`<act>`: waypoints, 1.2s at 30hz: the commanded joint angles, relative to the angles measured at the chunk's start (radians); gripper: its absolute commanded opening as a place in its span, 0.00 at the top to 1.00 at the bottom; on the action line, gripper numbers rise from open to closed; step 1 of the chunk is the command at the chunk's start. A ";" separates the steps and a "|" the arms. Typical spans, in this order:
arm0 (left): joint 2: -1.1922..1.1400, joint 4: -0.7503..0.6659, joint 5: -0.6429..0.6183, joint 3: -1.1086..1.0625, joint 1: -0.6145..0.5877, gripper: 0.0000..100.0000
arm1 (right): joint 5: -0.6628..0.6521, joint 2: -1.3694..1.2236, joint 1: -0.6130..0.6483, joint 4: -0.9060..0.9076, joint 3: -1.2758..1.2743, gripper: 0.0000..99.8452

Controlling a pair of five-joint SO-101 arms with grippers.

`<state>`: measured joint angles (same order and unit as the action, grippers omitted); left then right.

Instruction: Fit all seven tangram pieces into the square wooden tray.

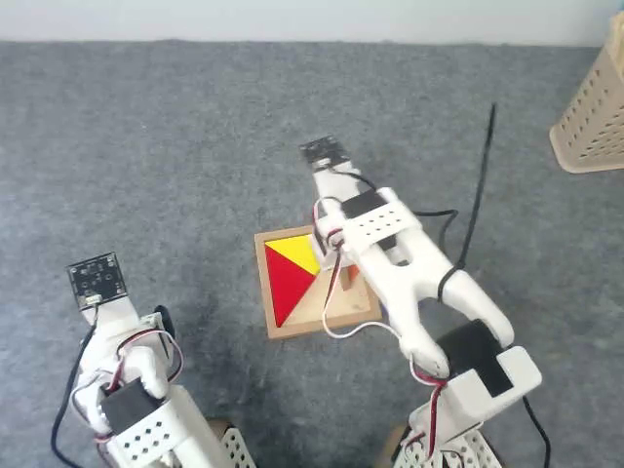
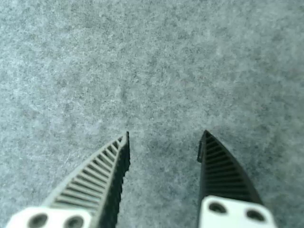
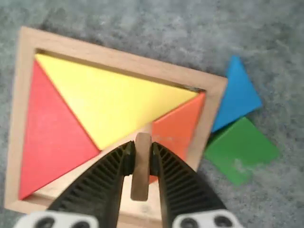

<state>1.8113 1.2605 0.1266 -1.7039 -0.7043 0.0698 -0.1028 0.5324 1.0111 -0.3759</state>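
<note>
Tray (image 3: 27, 52) under our right gripper (image 3: 141, 147), which pinches a thin tan piece (image 3: 140, 178) on edge, red (image 3: 52, 137), yellow (image 3: 114, 102) and orange (image 3: 178, 126) pieces seated inside, blue piece (image 3: 240, 92) and green piece (image 3: 240, 147) just outside its rim, our left gripper (image 2: 164, 142) spread wide over grey carpet (image 2: 152, 57).

The right arm (image 1: 414, 261), over the tray (image 1: 262, 285), is made of white plastic with black motors and looped by red and white wires. Black ribbed fingers (image 2: 102, 178) are fitted to the left gripper (image 2: 166, 134).
</note>
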 commanded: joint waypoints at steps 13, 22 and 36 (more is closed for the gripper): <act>0.011 0.003 -0.009 0.019 0.003 0.77 | -0.014 0.019 -0.039 -0.016 0.035 0.89; 0.011 0.003 -0.009 0.019 0.003 0.77 | -0.015 0.030 0.012 -0.036 0.032 0.87; 0.011 0.003 -0.009 0.019 0.003 0.77 | -0.020 0.278 -0.151 -0.002 -0.071 0.91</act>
<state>1.8113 1.2605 0.1266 -1.7039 -0.7043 0.0667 0.0936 0.4296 1.0050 -0.4281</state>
